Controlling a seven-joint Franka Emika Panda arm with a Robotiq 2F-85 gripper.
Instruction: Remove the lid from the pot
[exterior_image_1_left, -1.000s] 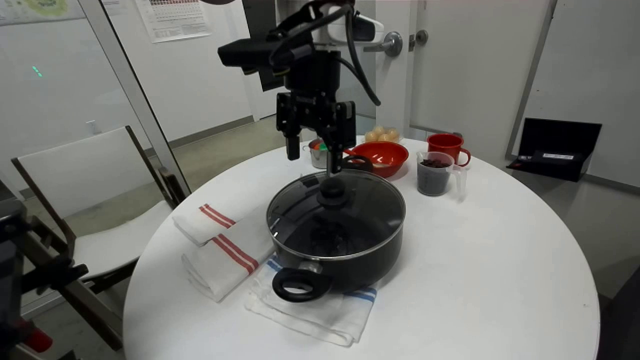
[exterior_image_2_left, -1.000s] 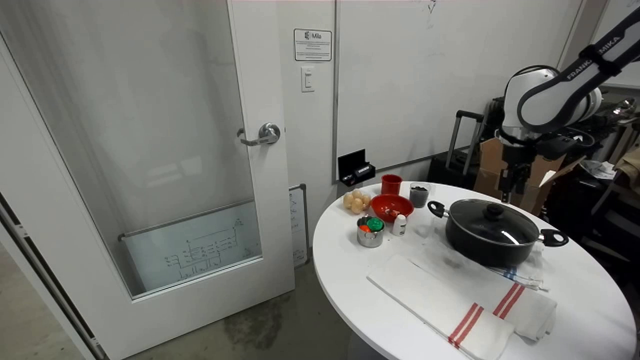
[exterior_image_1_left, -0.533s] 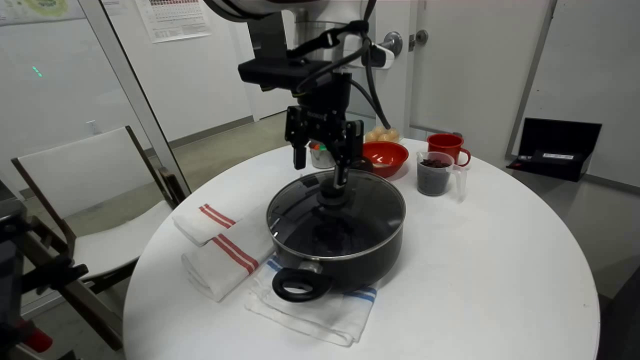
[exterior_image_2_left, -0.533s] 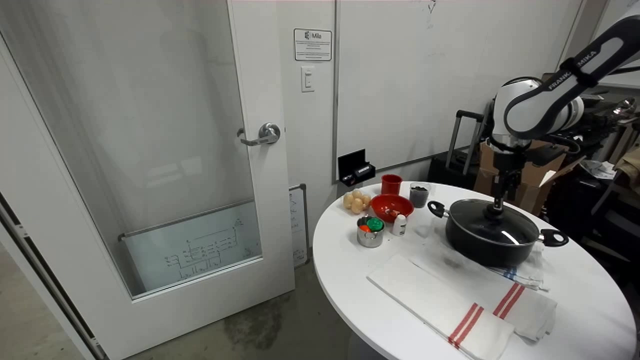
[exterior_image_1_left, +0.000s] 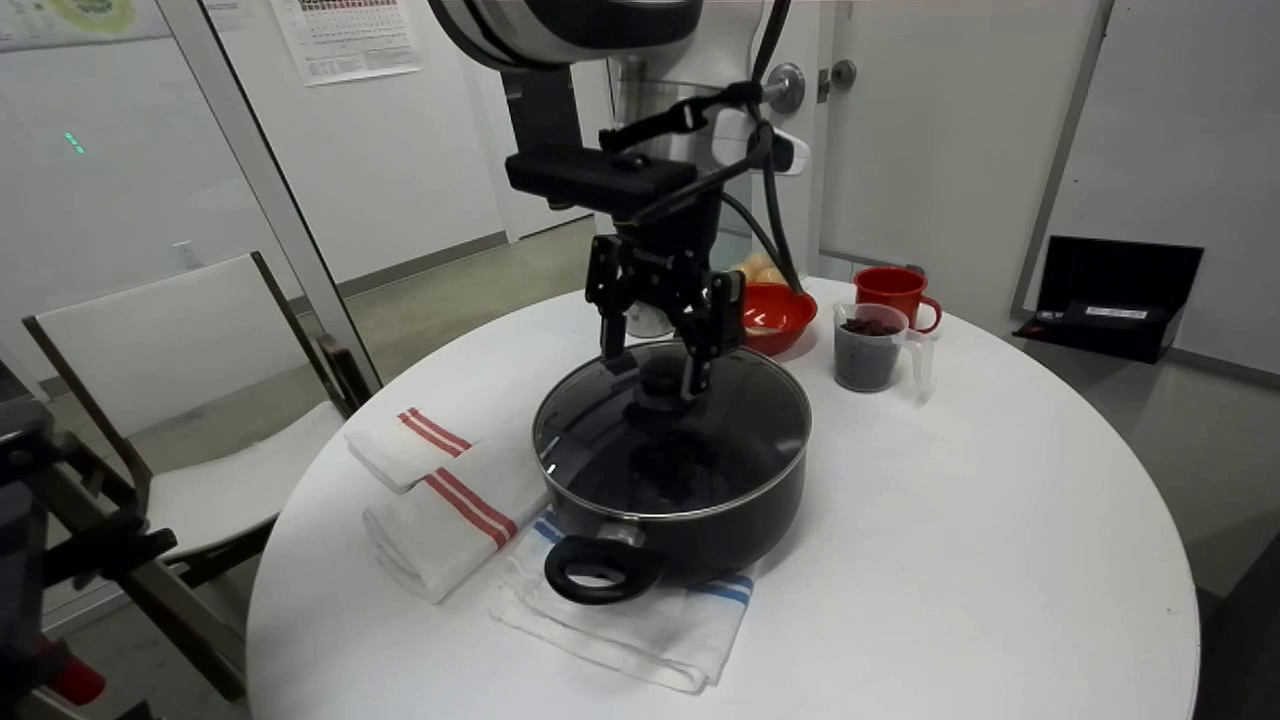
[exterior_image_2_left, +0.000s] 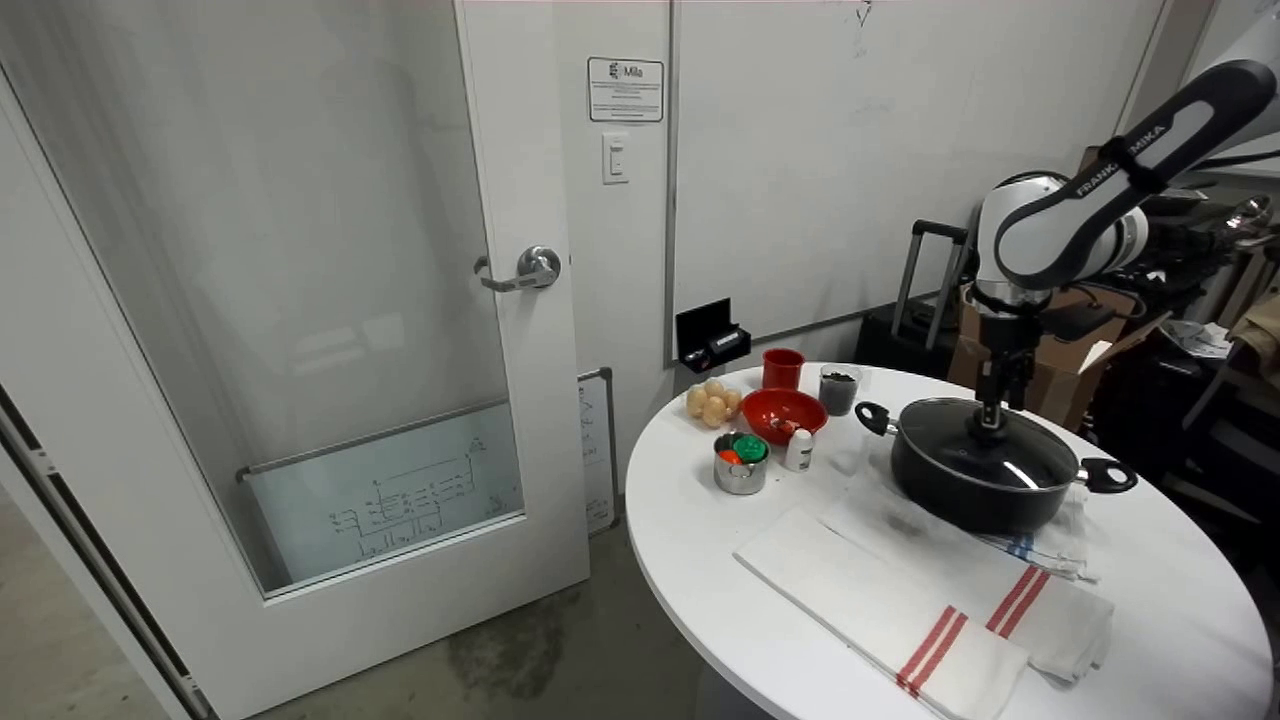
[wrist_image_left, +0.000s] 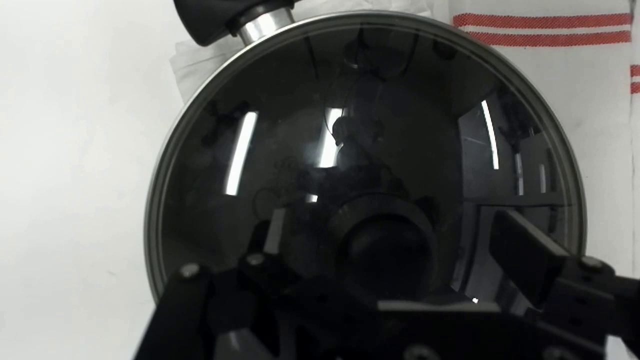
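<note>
End effector (exterior_image_1_left: 654, 368): lower than in the earlier frame, having come down to the knob (wrist_image_left: 387, 250).
Fingers (wrist_image_left: 522, 265): spread apart, one to each side of the knob, with gaps showing between them and it in the wrist view.
Knob: black, at the centre of the lid (exterior_image_1_left: 700, 450).
Lid: unmoved, still seated on the pot (exterior_image_1_left: 740, 545); its dark glass reflects bright streaks.
Pot: upright, standing partly on the blue-striped towel (exterior_image_1_left: 640, 630), with a black loop handle (exterior_image_1_left: 640, 570) on either side.
Table (exterior_image_1_left: 1000, 520): round and white, carrying the pot and the things around it.
Red-striped towels (exterior_image_2_left: 880, 600): folded, just beside the pot.
Red bowl (exterior_image_2_left: 765, 407): between the red mug (exterior_image_2_left: 782, 370) and the metal cup (exterior_image_2_left: 740, 482), with a small white bottle (exterior_image_2_left: 799, 452) just beside it.
Measuring cup (exterior_image_1_left: 864, 366): clear, holding dark pieces, just beside the red mug.
Pale round items (exterior_image_2_left: 712, 404): clustered near the red bowl.
</note>
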